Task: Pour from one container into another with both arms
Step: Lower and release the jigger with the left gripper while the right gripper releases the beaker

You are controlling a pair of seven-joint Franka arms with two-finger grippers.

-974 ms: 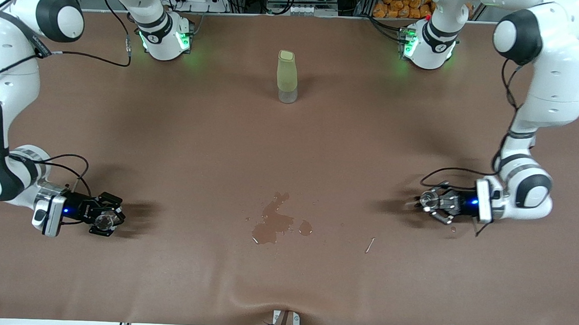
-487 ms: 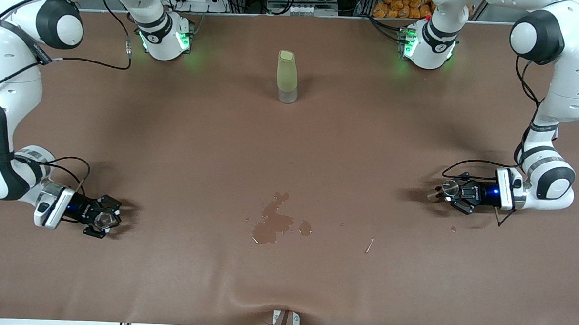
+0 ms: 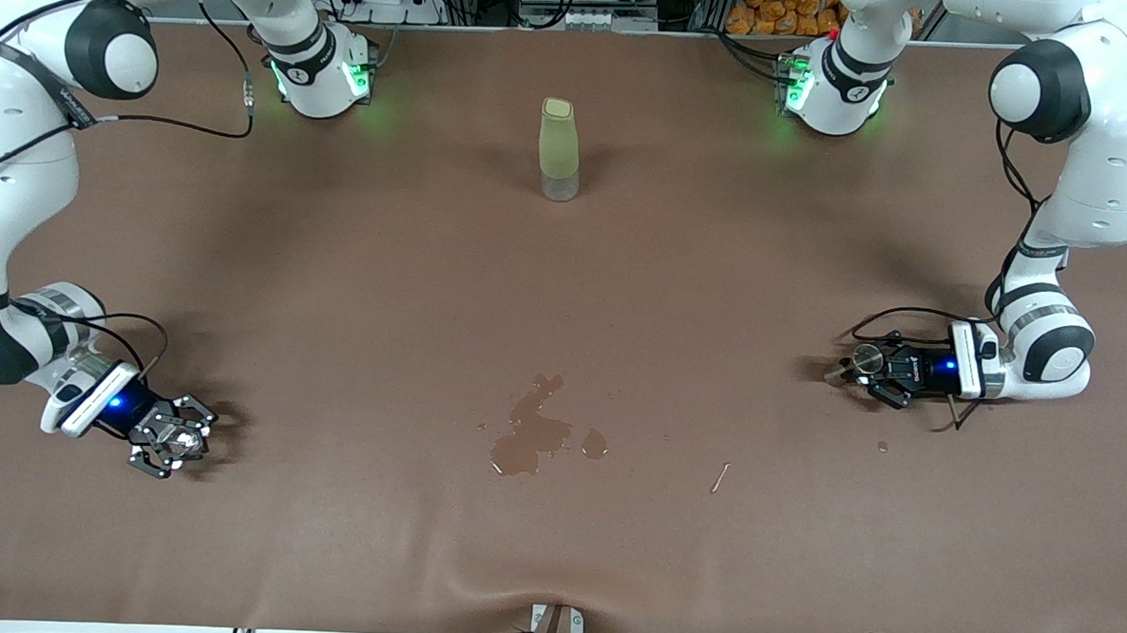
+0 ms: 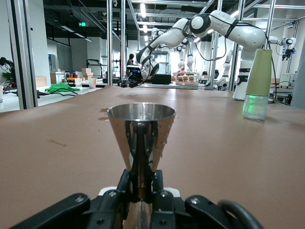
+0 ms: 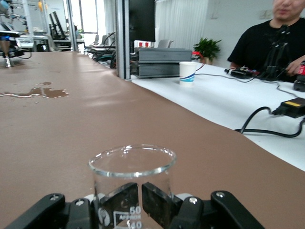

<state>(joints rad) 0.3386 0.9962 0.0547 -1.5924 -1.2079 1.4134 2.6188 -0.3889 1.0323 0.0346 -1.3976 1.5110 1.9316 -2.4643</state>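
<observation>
The left gripper [image 3: 856, 364] is seen in the front view low over the table [image 3: 565, 288] toward the left arm's end, its fingers closed on a small metal cup [image 3: 868, 356]; compared with a second ago it has been drawn back toward its end of the table and the cup has been brought level. The right gripper [image 3: 173, 437] is held low over the right arm's end, clamped on a glass beaker [image 3: 180, 441], and has likewise been drawn outward and lower in the view since then. A spilled puddle [image 3: 530, 431] lies between the two grippers, well apart from both, and a green-sleeved bottle [image 3: 558, 149] stands upright between the two bases, unchanged. In the left wrist view the conical metal cup [image 4: 141, 136] is shown upright, pinched at its narrow base by the closed fingers [image 4: 125, 187], with the bottle [image 4: 258, 84] and the right arm's gripper [image 4: 129, 81] farther off. In the right wrist view the beaker [image 5: 131, 186] is shown upright between the fingers [image 5: 158, 197], the puddle [image 5: 34, 91] lying farther along the table.
</observation>
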